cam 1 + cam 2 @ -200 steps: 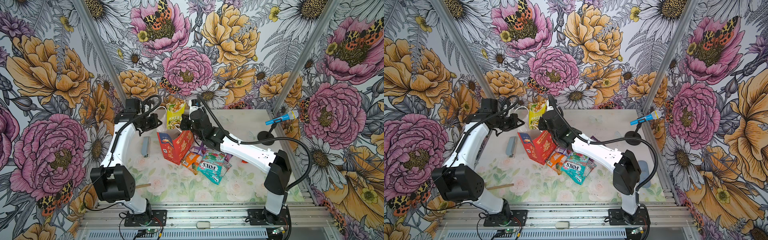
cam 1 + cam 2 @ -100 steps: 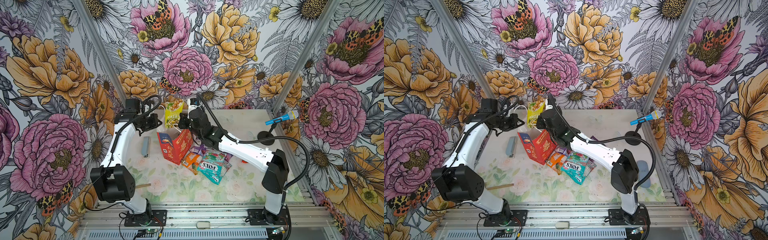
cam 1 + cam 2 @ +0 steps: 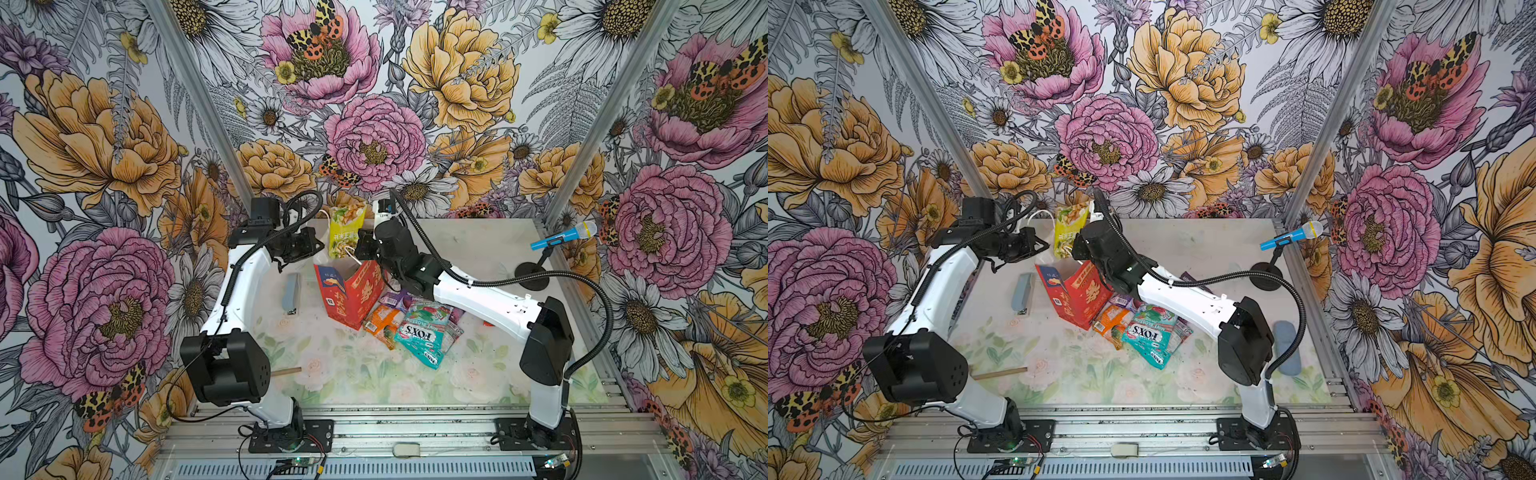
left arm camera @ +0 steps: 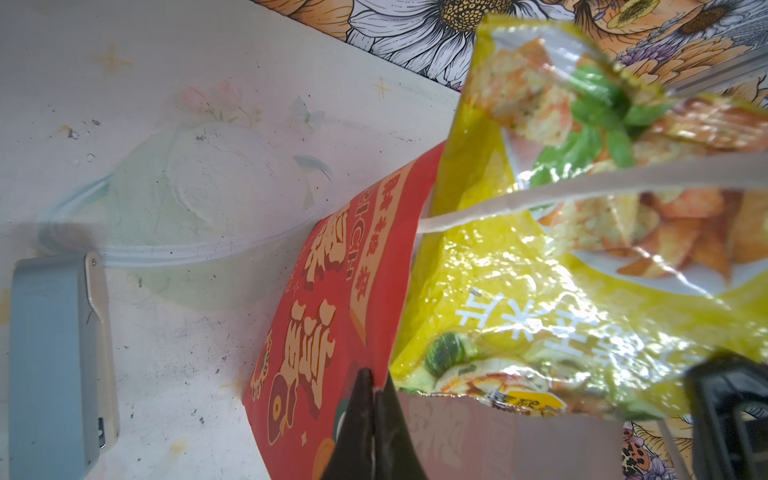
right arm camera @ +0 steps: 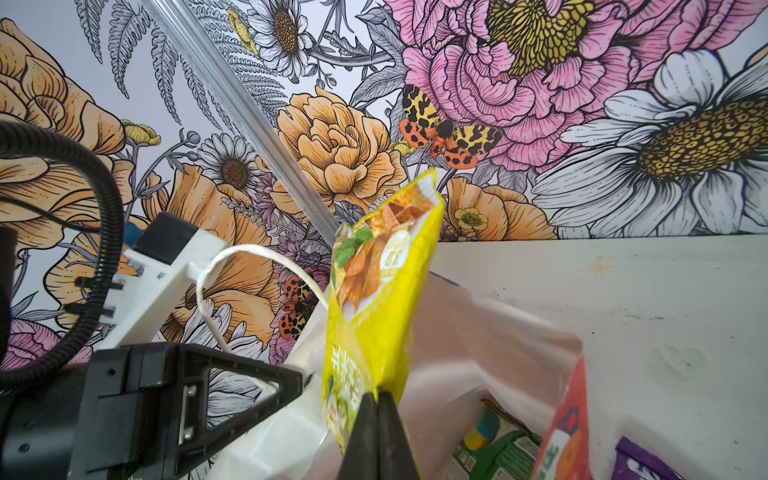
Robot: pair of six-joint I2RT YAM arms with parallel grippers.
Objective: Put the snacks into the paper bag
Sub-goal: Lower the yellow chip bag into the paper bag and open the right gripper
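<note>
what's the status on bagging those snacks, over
Left pincer shut on paper bag rim. Right pincer shut on yellow packet, upright over the bag's mouth. White cord handle loops beside it.

The right gripper [image 3: 356, 248] has edged the yellow packet [image 3: 345, 226] toward the paper bag [image 3: 357, 297].

right gripper [image 5: 377, 401] jaws are pinched shut on the yellow snack packet [image 5: 374, 299], which stands upright over the open paper bag [image 5: 478, 332]. green packet [image 5: 505, 455] sits inside. left gripper [image 5: 291, 380] is at the bag rim, cord handle [image 5: 216, 266] looping beside it.
</note>
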